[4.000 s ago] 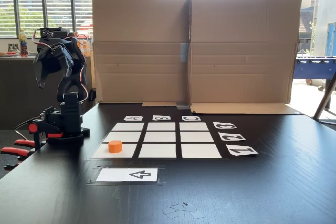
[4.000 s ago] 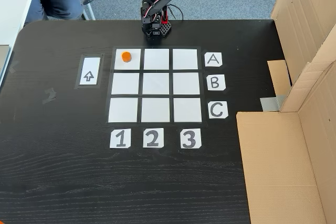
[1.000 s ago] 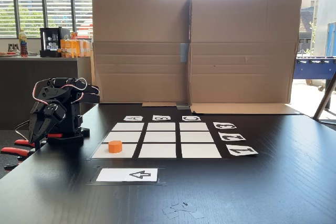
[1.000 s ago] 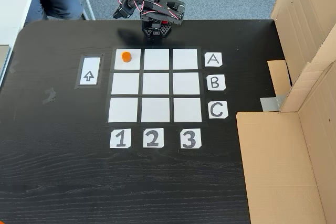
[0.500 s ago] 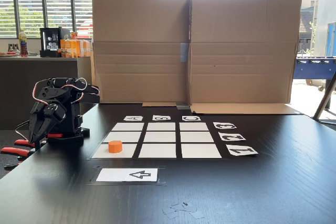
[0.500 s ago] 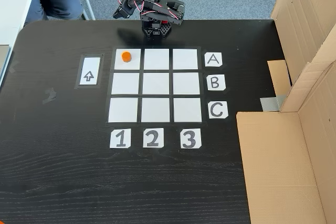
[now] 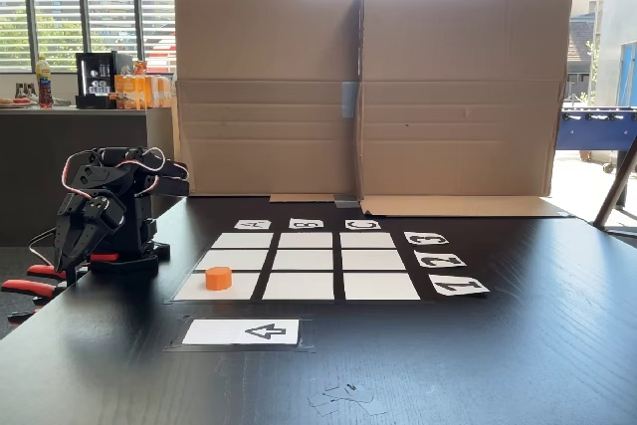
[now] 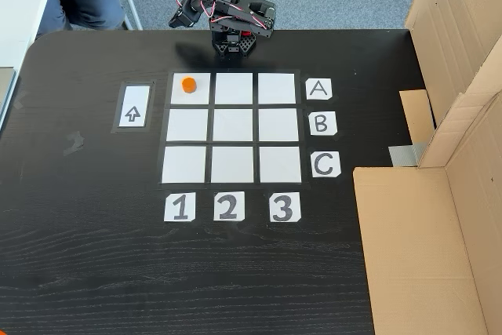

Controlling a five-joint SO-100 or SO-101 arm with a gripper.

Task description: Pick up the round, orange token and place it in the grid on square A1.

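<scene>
In the upper left of the grid, seen from the high fixed view, the token sits upright on square A1, in line w/ the "A" card and the "1" card. In the low fixed view the same token shows lower left of centre, on the near-left cell, resting flat and touched by nothing.

Judgement: the placing looks done; token is inside the cell, a bit toward its upper edge, not over the black gap. The arm is folded up at its base at top centre of the high view, well apart from the token. The gripper points down and toward lower left, at the table's back edge; can't tell if its jaws are open or closed, too small and dark, but it holds nothing visible. Next move, if any, prob. calls for no more than staying parked; no re-grasp needed unless centring matters.

Materials: token is a short matte orange cylinder, likely plastic, narrower than a cell. Cells are flat white paper rectangles w/ black gaps. The table is black wood-grain. An arrow card lies left of the grid. Brown corrugated cardboard stands at the right.
</scene>
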